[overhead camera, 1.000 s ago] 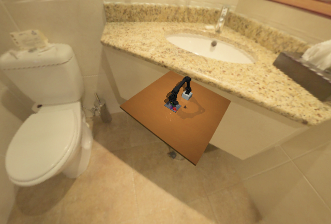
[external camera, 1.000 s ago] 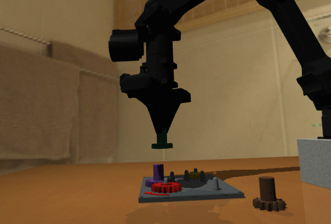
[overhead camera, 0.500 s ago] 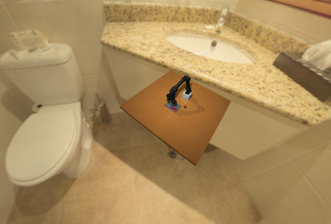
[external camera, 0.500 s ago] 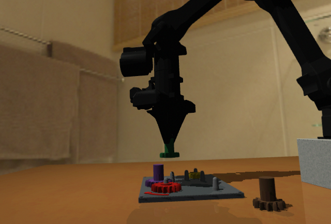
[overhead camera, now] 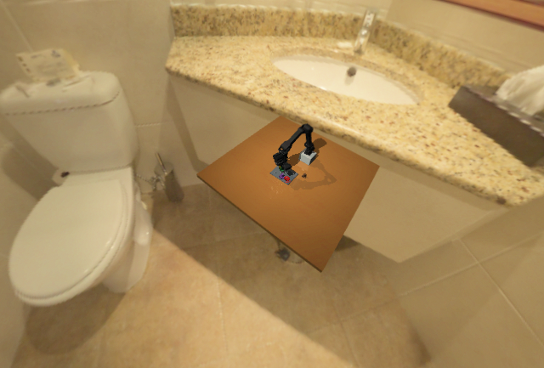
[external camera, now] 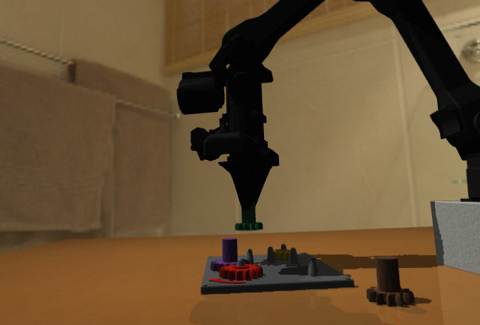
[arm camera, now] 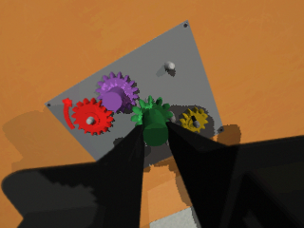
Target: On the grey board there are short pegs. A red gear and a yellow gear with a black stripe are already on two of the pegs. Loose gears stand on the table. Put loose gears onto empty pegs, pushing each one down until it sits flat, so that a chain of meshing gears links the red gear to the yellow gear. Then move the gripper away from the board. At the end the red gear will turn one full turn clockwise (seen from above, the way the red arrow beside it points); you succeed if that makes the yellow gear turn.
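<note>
My gripper [external camera: 248, 206] [arm camera: 154, 128] is shut on the upright handle of a green gear [external camera: 248, 227] [arm camera: 151, 108], held level in the air above the grey board [external camera: 277, 281] [arm camera: 142, 66]. The red gear [external camera: 241, 272] [arm camera: 83, 116] sits on its peg. A purple gear [external camera: 229, 251] [arm camera: 114, 97] sits low on the board beside it, teeth close together. The yellow gear [external camera: 282, 253] [arm camera: 188, 118] is on a far peg. Empty pegs include one at the near right [external camera: 312, 267] and one [arm camera: 169, 66] apart from the gears; the green gear partly hides another in the wrist view.
A brown gear [external camera: 388, 276] [overhead camera: 303, 175] with an upright handle stands on the table [overhead camera: 307, 206], off the board on the arm base's side. The pale base block [external camera: 459, 232] [overhead camera: 307, 158] is farther right. The purple handle rises above the board.
</note>
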{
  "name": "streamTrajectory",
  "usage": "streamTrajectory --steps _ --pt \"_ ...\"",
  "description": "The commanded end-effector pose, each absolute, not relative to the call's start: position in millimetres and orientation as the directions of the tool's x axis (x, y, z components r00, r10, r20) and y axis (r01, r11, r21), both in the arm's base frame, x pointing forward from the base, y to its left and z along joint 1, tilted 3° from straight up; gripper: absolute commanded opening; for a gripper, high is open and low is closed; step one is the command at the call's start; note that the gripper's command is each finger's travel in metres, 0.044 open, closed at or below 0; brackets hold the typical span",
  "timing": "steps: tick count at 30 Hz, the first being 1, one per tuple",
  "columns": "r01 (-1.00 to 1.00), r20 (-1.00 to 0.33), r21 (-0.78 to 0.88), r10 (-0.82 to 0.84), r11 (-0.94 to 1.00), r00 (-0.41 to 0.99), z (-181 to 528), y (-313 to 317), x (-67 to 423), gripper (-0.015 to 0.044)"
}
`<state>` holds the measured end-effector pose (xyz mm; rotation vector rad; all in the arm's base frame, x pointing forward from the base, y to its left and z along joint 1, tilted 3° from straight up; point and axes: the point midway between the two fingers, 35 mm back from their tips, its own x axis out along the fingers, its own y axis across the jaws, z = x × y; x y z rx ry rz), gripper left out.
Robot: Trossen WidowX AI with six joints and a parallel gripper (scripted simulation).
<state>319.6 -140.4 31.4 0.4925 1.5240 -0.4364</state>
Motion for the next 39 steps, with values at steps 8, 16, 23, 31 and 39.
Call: streamTrajectory --steps 8,16,23,31,39 --pt "0.273 -1.000 0.029 0.027 0.962 0.010 33.0 -141.3 319.6 0.0000" --pt "0.042 -1.000 0.028 0.027 0.999 0.010 33.0 -141.3 319.6 0.0000" --pt "-0.162 -1.000 0.025 0.027 0.986 0.010 33.1 -141.2 319.6 0.0000" --pt "-0.204 -1.000 0.025 0.027 0.979 0.010 33.1 -141.2 319.6 0.0000" --pt "-0.330 -1.000 0.023 0.028 0.944 0.010 28.5 -140.8 319.8 0.0000"
